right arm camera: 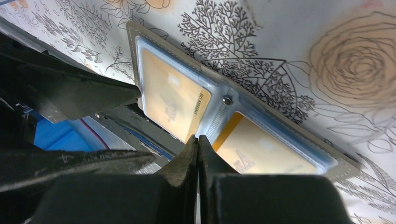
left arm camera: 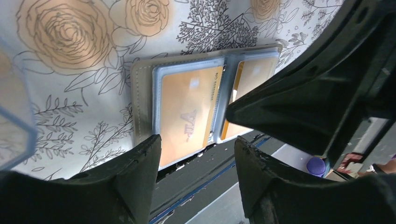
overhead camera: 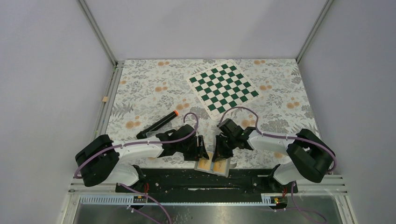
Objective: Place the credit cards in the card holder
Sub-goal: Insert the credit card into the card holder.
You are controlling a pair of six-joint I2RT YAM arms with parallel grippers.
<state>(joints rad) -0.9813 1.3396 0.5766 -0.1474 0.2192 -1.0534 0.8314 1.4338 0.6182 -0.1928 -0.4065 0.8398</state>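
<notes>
Card holder [left arm camera: 142, 102] open flat, long axis left-right

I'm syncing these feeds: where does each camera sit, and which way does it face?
Top external: above and behind the bases, looking down the table; both arms show.
Left wrist: on the left arm, looking past the open left gripper at the card holder.
Right wrist: on the right arm, looking past the shut right gripper at it.
Shared: both wrist views show the credit cards pocketed.
</notes>
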